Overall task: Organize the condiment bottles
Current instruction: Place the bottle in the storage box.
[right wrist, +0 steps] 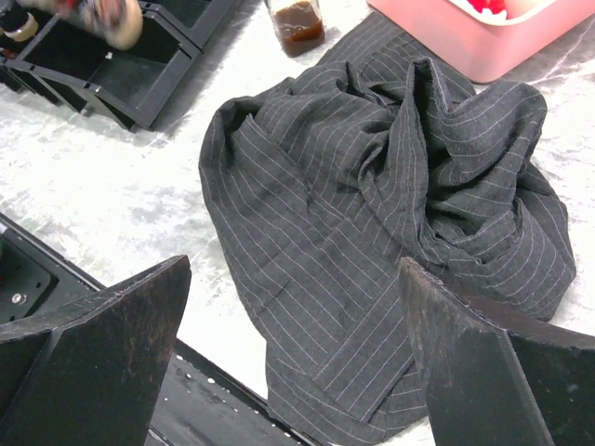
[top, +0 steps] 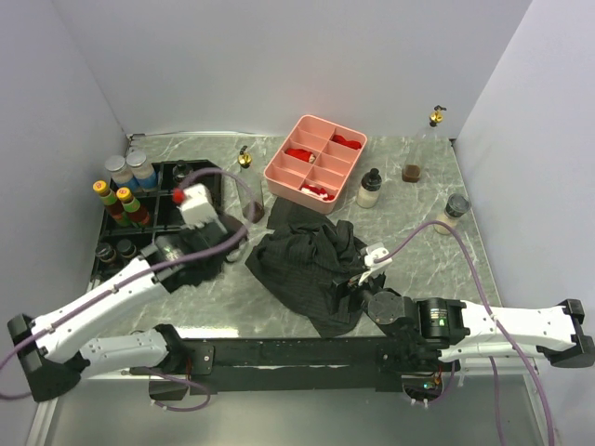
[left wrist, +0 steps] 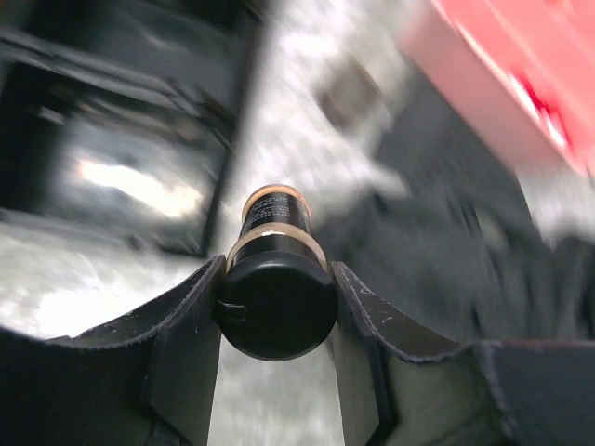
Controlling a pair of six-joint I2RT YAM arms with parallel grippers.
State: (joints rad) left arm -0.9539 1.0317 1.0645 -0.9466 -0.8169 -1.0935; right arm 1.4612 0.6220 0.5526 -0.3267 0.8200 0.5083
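- Clamping a bottle (left wrist: 277, 311), the left gripper (left wrist: 277, 269) has its fingers (left wrist: 186, 325) shut to the bottle's width, one on each side. The bottle's dark round end faces the wrist camera, with tan bands on the body beyond.
- From above, this gripper sits over the black tray (top: 163, 178) at 9 o'clock on the table (top: 418, 269). The bottle does not touch the tray.
- In the black tray stand two grey-capped jars (top: 116, 167) at its 11 o'clock corner, two yellow-capped bottles (top: 100, 189) at its 9 o'clock side, and two black-capped bottles (top: 107, 251) at its 7 o'clock corner.
- The right gripper (right wrist: 293, 269) is spread wide and holds nothing. It hangs over the striped cloth (right wrist: 372, 186) at 6 o'clock.
- Loose on the table:
  - a gold-capped bottle (top: 244, 158) at 11 o'clock

  - a black-capped white bottle (top: 369, 189) just beside the pink tray (top: 284, 146), which sits at 12 o'clock

  - a grey-lidded jar (top: 456, 206) at 3 o'clock
  - a second gold-capped one (top: 434, 116) in the far 1 o'clock corner
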